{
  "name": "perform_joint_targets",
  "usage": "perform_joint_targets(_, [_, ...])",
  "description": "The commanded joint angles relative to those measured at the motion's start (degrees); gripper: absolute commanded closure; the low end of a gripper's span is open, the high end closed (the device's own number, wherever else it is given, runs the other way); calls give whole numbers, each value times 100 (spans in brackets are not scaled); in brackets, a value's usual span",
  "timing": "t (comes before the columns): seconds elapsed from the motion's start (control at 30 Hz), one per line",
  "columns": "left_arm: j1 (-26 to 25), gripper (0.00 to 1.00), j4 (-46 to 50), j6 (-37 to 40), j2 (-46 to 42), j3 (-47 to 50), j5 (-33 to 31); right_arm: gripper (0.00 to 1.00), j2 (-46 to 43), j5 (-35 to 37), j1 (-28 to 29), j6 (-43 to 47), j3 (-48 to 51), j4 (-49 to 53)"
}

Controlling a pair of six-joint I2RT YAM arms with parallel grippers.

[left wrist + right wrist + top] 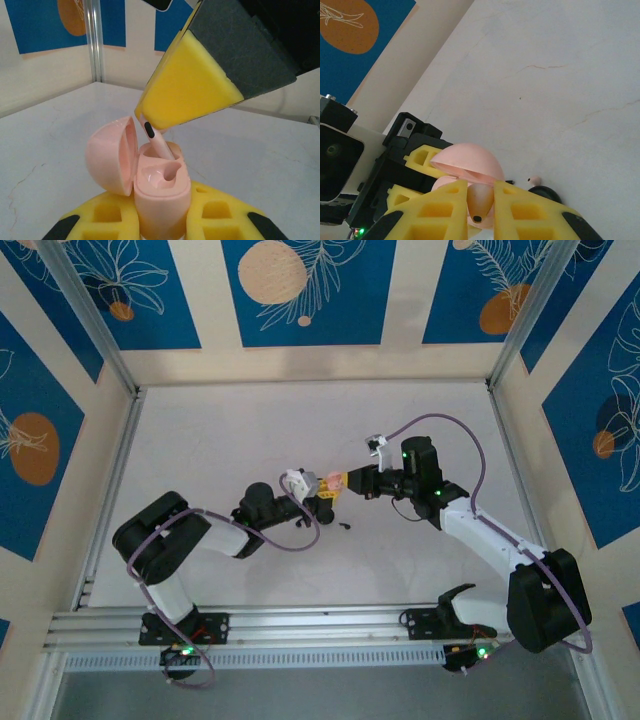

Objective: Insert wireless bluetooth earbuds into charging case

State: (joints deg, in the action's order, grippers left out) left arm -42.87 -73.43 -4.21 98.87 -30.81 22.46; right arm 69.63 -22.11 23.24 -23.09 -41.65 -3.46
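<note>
One pink stemmed earbud [159, 145], pinched in my right end effector [480, 207], slants stem-first toward the open pink clamshell case [162, 187] my left end effector [162, 222] clamps.

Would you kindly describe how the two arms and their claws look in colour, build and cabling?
The left arm and right arm both have white links between bulky black joint housings, each trailed by a looping purple cable, with small green lights. The left claw and right claw have yellow fingers moulded with square pockets and black parts further back.
</note>
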Motion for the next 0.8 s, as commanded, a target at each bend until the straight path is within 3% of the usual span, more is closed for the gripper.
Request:
perform_joint_targets(0.0, [-37, 95, -433, -93, 16, -47, 113, 84, -106, -55, 30, 269, 16, 41])
perform_joint_targets(0.4, [-37, 95, -626, -136, -17, -26, 254, 77, -125, -257, 3, 496, -63, 206])
perform_joint_targets(0.77, [-38, 94, -648, -116, -40, 13, 294, 62, -295, -381, -55, 431, -161, 229])
